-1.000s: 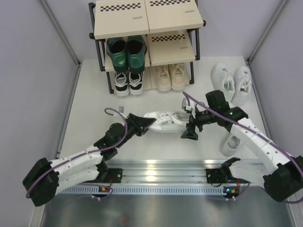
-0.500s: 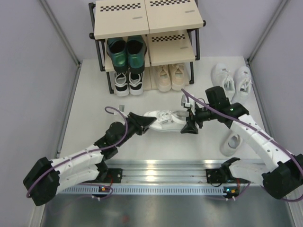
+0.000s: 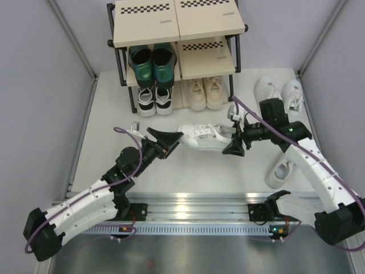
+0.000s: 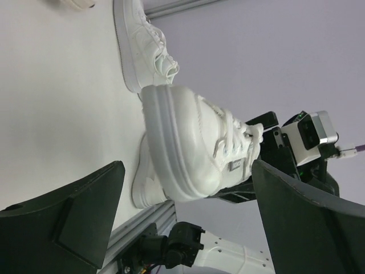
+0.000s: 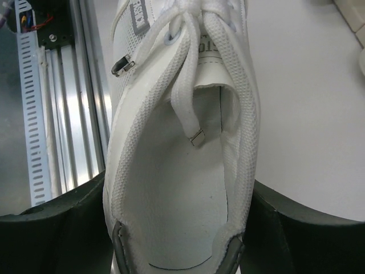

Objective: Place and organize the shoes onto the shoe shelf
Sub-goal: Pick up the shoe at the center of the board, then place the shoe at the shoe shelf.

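A lone white sneaker (image 3: 279, 172) lies near, on the right of the counter (image 3: 105, 123). At mid-counter, the right end effector (image 3: 232, 145) clamps the heel collar of the held white sneaker (image 3: 202, 137). The left end effector (image 3: 174, 142) stands wide, just off the toe. Expect a light shoe with a stiff sole and a soft upper. Grip the collar or sole edge, never the laces. At the far side, the shoe shelf (image 3: 171, 25) shows a free middle-right board.

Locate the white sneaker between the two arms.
Centre of the top view: the white sneaker has its heel in the right gripper and its toe facing the open left gripper, in front of the shelf's beige pair.
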Available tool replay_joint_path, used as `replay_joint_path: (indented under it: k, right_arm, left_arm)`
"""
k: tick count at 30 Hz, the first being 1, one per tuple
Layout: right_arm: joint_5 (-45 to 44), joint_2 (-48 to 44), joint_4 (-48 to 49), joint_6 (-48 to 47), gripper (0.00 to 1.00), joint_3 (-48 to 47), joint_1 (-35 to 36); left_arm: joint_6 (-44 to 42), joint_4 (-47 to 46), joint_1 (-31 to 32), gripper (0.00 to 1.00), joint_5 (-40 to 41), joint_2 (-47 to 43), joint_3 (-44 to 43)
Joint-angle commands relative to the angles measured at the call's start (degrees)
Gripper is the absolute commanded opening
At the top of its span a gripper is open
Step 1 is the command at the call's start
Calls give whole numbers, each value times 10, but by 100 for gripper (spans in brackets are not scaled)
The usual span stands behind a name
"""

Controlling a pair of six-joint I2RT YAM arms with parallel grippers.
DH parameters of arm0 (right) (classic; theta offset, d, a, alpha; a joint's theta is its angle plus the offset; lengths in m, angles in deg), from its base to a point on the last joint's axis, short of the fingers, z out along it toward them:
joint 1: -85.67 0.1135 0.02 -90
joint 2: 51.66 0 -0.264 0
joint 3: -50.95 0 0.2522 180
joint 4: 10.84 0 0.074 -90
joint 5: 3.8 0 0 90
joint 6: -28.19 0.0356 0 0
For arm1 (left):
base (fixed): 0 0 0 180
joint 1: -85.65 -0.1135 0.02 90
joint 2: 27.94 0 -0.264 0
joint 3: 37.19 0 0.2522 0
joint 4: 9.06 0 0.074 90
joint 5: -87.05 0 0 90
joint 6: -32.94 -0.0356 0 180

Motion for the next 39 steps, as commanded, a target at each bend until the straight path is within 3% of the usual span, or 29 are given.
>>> replay_joint_path:
  k: [1, 8, 15, 23, 28, 39]
  right_arm:
    - [44, -10, 46, 25, 0, -56, -28]
    - [-3, 6, 105, 89, 0, -106, -52]
    - [-132, 69, 184, 160, 0, -171, -52]
    - [-236, 226, 238, 206, 0, -307, -26]
    - [-338, 304, 306, 229, 0, -366, 10]
    - [-581, 431, 359, 271, 0, -483, 91]
  left_arm:
    - [-64, 120, -6, 98, 29, -38, -42]
    - [-128, 250, -8, 98, 90, -132, -79]
    - [-190, 380, -8, 98, 138, -194, -127]
    - [-196, 396, -8, 98, 138, -240, -119]
    - [-198, 398, -8, 98, 132, -251, -115]
    - [-200, 404, -8, 98, 139, -254, -112]
